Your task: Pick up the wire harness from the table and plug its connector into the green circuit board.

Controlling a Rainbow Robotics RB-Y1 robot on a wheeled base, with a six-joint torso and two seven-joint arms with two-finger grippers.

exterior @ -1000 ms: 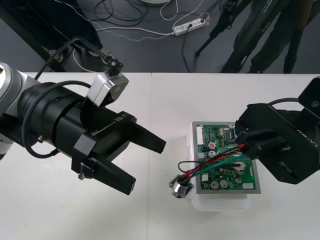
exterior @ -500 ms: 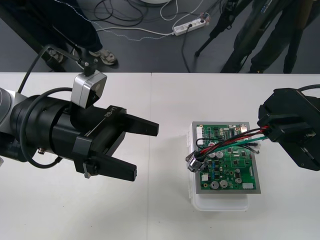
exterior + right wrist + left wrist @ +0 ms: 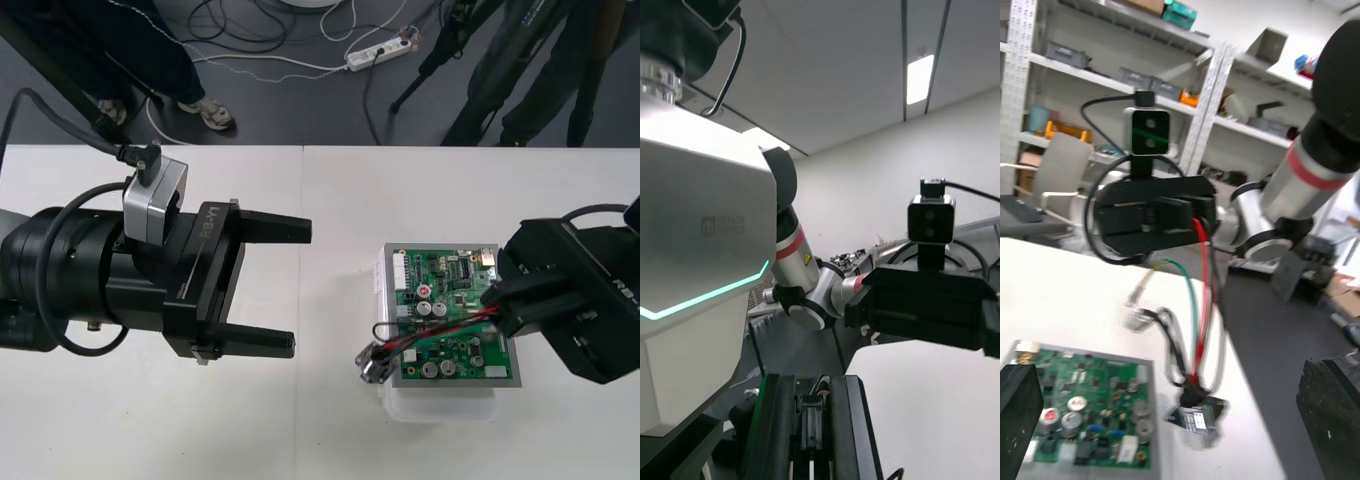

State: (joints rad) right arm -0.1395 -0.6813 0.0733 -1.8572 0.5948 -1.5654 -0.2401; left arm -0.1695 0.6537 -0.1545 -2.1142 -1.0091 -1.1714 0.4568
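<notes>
Front view: right gripper (image 3: pixel 500 308) is clamped on the wire harness (image 3: pixel 440 330) above the green circuit board (image 3: pixel 445 275). The wires trail left from its fingers to the metal socket (image 3: pixel 371 364) by the board's near-left corner. Left gripper (image 3: pixel 298 288) is wide open, well apart.

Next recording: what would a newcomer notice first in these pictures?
The big black left gripper, open wide, hovering over the table left of the green circuit board. Then the right gripper, shut on the wire harness, whose metal socket is at the board's near-left corner.
</notes>
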